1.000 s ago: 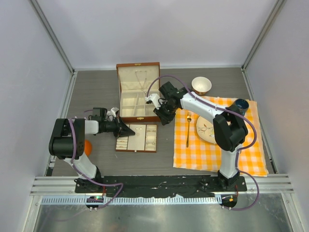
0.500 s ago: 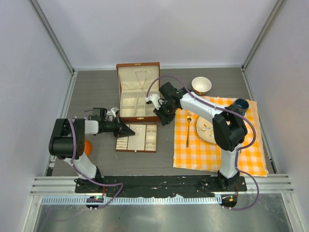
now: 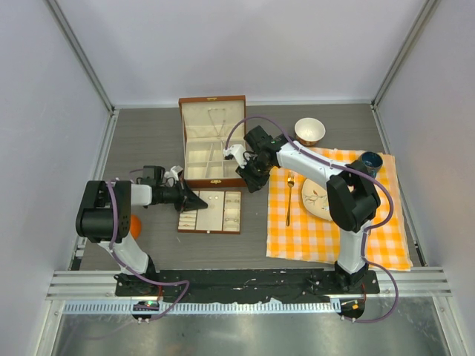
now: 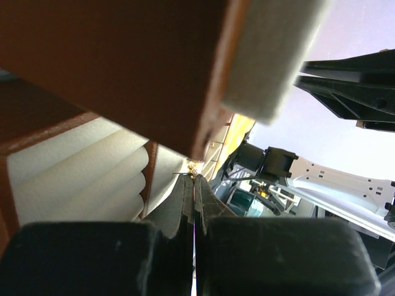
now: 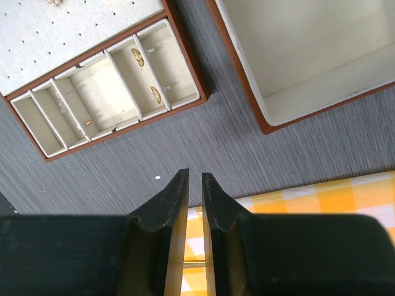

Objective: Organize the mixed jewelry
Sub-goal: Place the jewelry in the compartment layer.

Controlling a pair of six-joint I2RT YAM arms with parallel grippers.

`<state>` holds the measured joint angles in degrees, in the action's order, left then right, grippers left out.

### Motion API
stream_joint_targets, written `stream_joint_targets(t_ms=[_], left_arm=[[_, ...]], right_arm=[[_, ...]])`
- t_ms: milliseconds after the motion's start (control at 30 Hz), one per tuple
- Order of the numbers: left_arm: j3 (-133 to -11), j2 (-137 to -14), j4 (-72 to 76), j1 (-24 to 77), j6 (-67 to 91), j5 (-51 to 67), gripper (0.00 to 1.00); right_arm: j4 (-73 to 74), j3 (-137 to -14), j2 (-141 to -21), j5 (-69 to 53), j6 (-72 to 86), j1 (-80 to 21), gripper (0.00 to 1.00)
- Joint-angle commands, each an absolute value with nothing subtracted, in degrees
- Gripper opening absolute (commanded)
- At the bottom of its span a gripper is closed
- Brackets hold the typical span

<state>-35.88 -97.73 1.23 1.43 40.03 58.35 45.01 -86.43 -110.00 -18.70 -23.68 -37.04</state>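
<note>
The left gripper (image 3: 203, 200) is pinched shut at the tray's (image 3: 211, 231) left end, its contents unseen, while the right gripper (image 5: 195, 177), fingers a slit apart and empty, probably needs to widen and centre over the pale stud (image 5: 158, 178) near the table's (image 3: 148, 141) middle, just off the cloth's (image 5: 296, 197) edge.

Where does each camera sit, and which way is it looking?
Top: above and behind, looking down on the table; left hand and right hand show.
Left wrist: looks along its shut hand, low over the tray's rolls.
Right wrist: looks down past its hand at tray, box, cloth.
Shared: both wrists show the tray.
</note>
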Motion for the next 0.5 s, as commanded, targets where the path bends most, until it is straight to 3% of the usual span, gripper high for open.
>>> stream_joint_targets(t_ms=[0,467], left_arm=[[-36.6,-99.2,1.1,1.4,39.2,58.9,0.00],[-36.6,-99.5,0.9,0.4,38.4,59.1,0.00]], right_arm=[[43.9,-86.6,-109.2,-18.8,-24.2,-37.4,0.20],[43.9,-86.3,-109.0,-18.8,-24.2,-37.4,0.20]])
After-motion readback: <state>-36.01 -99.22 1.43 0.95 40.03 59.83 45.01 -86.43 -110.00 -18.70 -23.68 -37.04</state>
